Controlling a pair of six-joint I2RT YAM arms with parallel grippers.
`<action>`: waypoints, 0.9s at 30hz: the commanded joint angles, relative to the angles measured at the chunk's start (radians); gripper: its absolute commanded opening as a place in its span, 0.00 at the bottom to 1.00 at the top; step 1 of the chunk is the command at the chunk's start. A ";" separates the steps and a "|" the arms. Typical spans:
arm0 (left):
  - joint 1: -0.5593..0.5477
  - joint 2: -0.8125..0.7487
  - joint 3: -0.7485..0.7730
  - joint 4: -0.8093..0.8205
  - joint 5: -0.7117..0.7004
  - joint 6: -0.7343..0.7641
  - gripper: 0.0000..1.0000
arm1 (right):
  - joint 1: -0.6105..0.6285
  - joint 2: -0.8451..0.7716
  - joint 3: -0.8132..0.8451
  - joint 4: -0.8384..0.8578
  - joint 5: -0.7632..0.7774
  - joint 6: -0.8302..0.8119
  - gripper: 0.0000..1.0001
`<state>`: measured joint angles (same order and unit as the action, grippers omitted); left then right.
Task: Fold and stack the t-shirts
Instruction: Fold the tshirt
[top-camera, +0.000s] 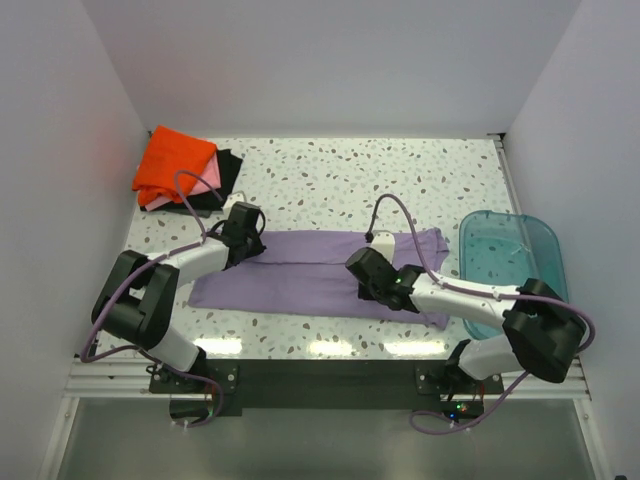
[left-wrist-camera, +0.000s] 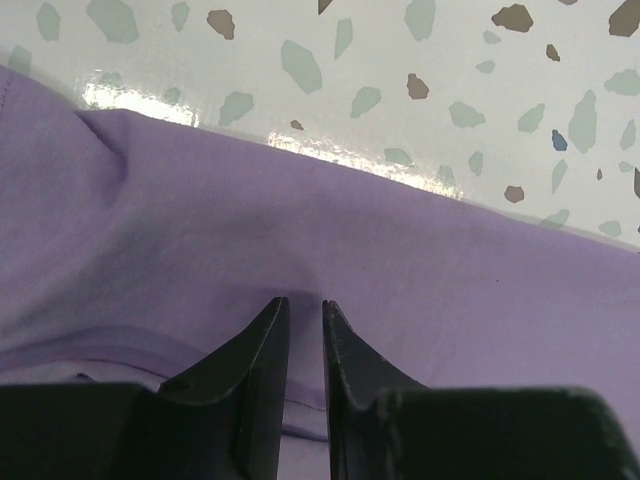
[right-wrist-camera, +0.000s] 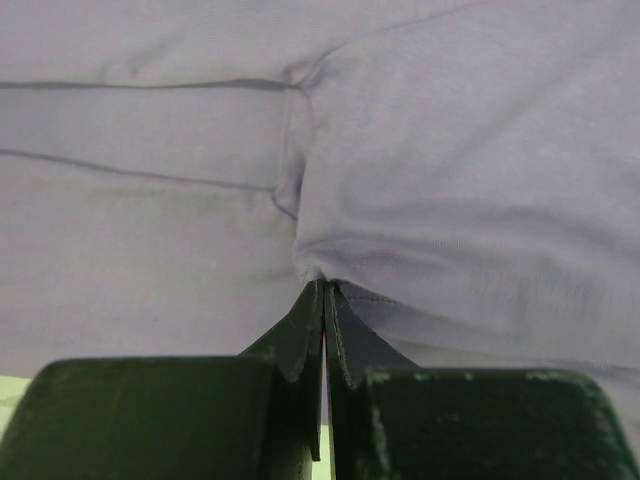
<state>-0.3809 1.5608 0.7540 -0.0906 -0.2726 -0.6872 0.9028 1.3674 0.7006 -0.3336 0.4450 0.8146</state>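
Here, only the right gripper's jaws pinch lavender shirt (top-camera: 320, 270) (half-folded lengthwise).

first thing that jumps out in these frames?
The lavender shirt spread flat mid-table, with the left claw slightly open over it and right claw pinching its cloth. Then the bright orange shirt topping the stack in the far left corner, and the teal bin at right.

A lab test cell: plain white walls (top-camera: 330, 60) box in a speckled terrazzo tabletop (top-camera: 400, 170) on three sides, with an aluminium mounting rail (top-camera: 320, 385) along its near edge
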 joint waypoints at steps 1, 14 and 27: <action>-0.003 -0.036 -0.004 0.048 0.021 0.017 0.25 | 0.036 0.007 0.056 0.001 0.095 0.047 0.00; -0.004 -0.096 -0.002 0.006 -0.003 0.014 0.28 | 0.051 -0.055 0.115 -0.120 0.081 0.015 0.42; 0.130 0.002 0.094 -0.193 -0.179 -0.120 0.24 | -0.109 -0.076 0.113 -0.162 0.008 -0.032 0.64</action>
<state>-0.3397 1.5425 0.8371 -0.2478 -0.4240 -0.7593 0.8600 1.2556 0.8352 -0.5377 0.5083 0.8032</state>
